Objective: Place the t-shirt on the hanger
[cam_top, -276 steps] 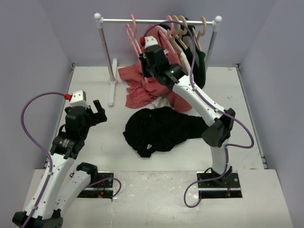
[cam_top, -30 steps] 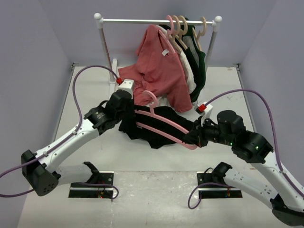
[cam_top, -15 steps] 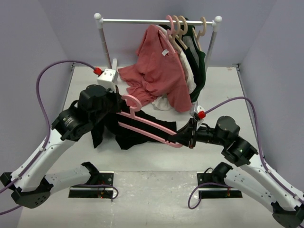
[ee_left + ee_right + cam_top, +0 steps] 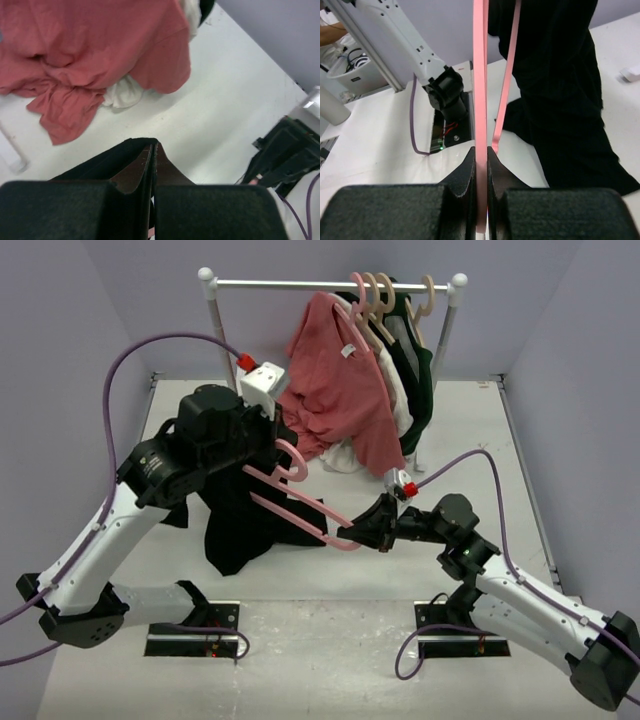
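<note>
The black t-shirt (image 4: 235,525) hangs bunched off the table from my left gripper (image 4: 263,452), whose jaws are shut on a fold of its cloth (image 4: 107,162). The pink hanger (image 4: 300,498) lies slanted in front of the shirt, its hook (image 4: 293,458) up by the left gripper. Its upper end is against the black cloth. My right gripper (image 4: 360,532) is shut on the hanger's lower right end. In the right wrist view the pink bar (image 4: 481,90) runs straight out from between the fingers, with the t-shirt (image 4: 555,100) to its right.
A white clothes rack (image 4: 300,284) stands at the back with a salmon-red shirt (image 4: 335,380), a dark green garment (image 4: 420,380) and beige hangers (image 4: 400,300). White cloth (image 4: 345,455) lies under them. The rack's left post (image 4: 222,350) is behind my left arm.
My left gripper has risen and drawn the t-shirt up off the table, so it now hangs. The right gripper has carried the hanger leftward and turned it steeper.
</note>
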`<control>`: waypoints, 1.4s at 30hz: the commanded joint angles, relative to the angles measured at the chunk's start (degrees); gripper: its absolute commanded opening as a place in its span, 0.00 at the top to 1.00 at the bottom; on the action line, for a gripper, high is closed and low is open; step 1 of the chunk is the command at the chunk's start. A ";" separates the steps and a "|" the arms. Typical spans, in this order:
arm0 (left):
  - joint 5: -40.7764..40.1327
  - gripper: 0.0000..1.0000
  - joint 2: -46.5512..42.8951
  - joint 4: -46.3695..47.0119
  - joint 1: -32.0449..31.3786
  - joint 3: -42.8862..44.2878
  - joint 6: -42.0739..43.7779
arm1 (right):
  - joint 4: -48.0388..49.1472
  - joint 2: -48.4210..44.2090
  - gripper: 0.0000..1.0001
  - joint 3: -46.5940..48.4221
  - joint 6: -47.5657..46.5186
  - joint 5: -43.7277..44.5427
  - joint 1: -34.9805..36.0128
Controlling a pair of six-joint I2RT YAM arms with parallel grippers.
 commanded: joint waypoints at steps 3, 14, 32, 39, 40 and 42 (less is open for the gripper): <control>9.91 1.00 4.76 1.81 -9.61 6.31 2.67 | 12.46 -0.27 1.00 -0.62 0.73 8.10 0.67; -6.82 1.00 8.86 -6.73 -9.61 16.28 5.10 | 8.88 -15.51 1.00 -9.97 0.18 19.18 0.40; -13.18 0.17 8.75 -0.27 -9.61 17.71 2.22 | 13.57 -22.15 1.00 -15.67 4.30 19.45 0.40; -25.16 0.27 2.61 -0.22 -9.61 17.56 0.32 | 15.00 -19.15 1.00 -14.93 7.14 25.13 0.40; -24.42 0.27 1.56 -0.22 -9.61 17.00 0.82 | 14.99 -18.84 1.00 -14.69 7.57 26.56 0.40; -21.96 0.28 0.54 -1.09 -9.61 14.99 1.26 | 14.83 -17.66 1.00 -13.72 8.81 28.49 0.32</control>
